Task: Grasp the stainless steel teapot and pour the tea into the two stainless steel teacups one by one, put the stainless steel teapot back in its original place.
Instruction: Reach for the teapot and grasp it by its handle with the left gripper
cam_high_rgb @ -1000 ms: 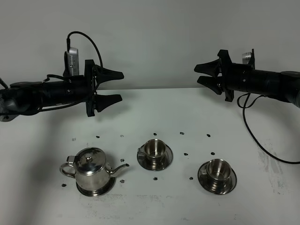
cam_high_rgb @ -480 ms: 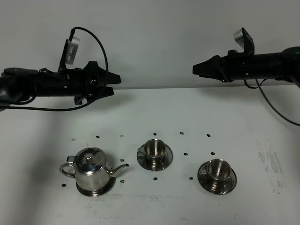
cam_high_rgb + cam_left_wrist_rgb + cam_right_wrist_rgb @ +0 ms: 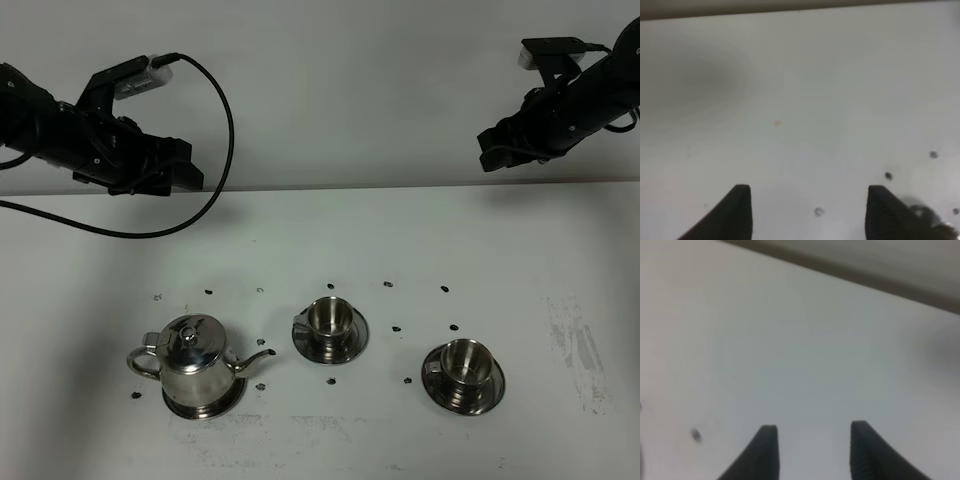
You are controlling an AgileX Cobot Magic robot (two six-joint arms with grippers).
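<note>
Left pincer (image 3: 808, 189), right pincer (image 3: 814, 426) lifted higher, narrower now (both open, empty)

We look across all three views and find no text, label, brand, number or sign that we can read on anything.
</note>
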